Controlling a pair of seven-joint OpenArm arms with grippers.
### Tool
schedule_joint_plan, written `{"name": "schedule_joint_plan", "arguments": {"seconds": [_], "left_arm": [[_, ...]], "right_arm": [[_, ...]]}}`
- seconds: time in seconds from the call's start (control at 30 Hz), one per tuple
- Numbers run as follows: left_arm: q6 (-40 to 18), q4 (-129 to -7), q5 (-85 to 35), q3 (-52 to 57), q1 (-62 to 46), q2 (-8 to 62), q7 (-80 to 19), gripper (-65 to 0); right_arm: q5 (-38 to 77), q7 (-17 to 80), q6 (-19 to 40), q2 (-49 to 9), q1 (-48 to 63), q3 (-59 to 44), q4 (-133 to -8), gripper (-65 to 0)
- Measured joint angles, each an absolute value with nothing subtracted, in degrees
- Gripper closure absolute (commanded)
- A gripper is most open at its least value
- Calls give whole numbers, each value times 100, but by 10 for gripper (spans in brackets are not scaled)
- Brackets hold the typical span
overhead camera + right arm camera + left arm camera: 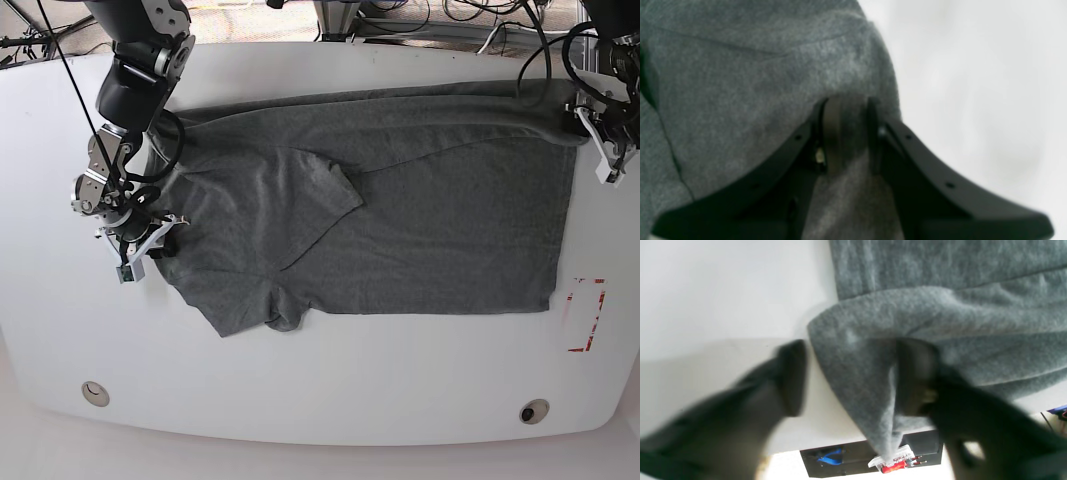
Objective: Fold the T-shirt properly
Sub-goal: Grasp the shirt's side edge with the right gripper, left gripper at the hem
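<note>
The dark grey T-shirt [400, 220] lies spread on the white table [320, 380], with one sleeve folded in over the chest. In the base view my right gripper [158, 240] is at the shirt's left edge. The right wrist view shows that gripper [846, 126] shut, pinching a fold of the T-shirt [740, 100]. My left gripper [585, 125] is at the shirt's far right corner. In the left wrist view its blurred fingers [791, 376] stand apart around a raised fold of the T-shirt [857, 356]; this gripper [853, 376] is open, and the cloth touches only the right finger.
A red tape mark [585, 315] is on the table at the right. Two round holes [95, 392] sit near the front edge. Cables run behind the table. Below the table edge, the left wrist view shows a black box [853, 460] with blue and red parts.
</note>
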State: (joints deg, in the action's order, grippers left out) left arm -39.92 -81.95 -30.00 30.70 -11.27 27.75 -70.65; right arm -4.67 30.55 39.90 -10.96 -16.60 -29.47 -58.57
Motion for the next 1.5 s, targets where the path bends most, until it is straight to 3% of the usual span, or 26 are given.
{"name": "schedule_joint_plan", "arguments": {"seconds": [0.13, 0.2, 0.43, 0.63, 0.93, 1.5], "left_arm": [[-3994, -8195, -3000, 3070, -1120, 2779, -7065, -97], [-3994, -8195, -2993, 3070, -1107, 2775, -7063, -74], [-3994, -8195, -2985, 3068, -1094, 2770, -7063, -65], [-3994, -8344, -2989, 3070, -1098, 2766, -7074, -19], [-3994, -9435, -3015, 3085, -1076, 2790, -7048, -19], [-3997, -9177, -2884, 2456, -661, 2961, -6963, -24]], "right_arm": [[-469, 3055, 3990, -1094, -1660, -2954, -5857, -120], [-467, 3055, 3990, -1094, -1660, -2954, -5857, -120], [-467, 3055, 3990, -1094, -1660, -2956, -5857, -120], [-467, 3055, 3990, -1094, -1660, -2958, -5857, -120], [-467, 3048, 3990, -1090, -1660, -2958, -5857, -120], [-467, 3033, 3990, -1015, -1660, -2963, -5874, -120]]}}
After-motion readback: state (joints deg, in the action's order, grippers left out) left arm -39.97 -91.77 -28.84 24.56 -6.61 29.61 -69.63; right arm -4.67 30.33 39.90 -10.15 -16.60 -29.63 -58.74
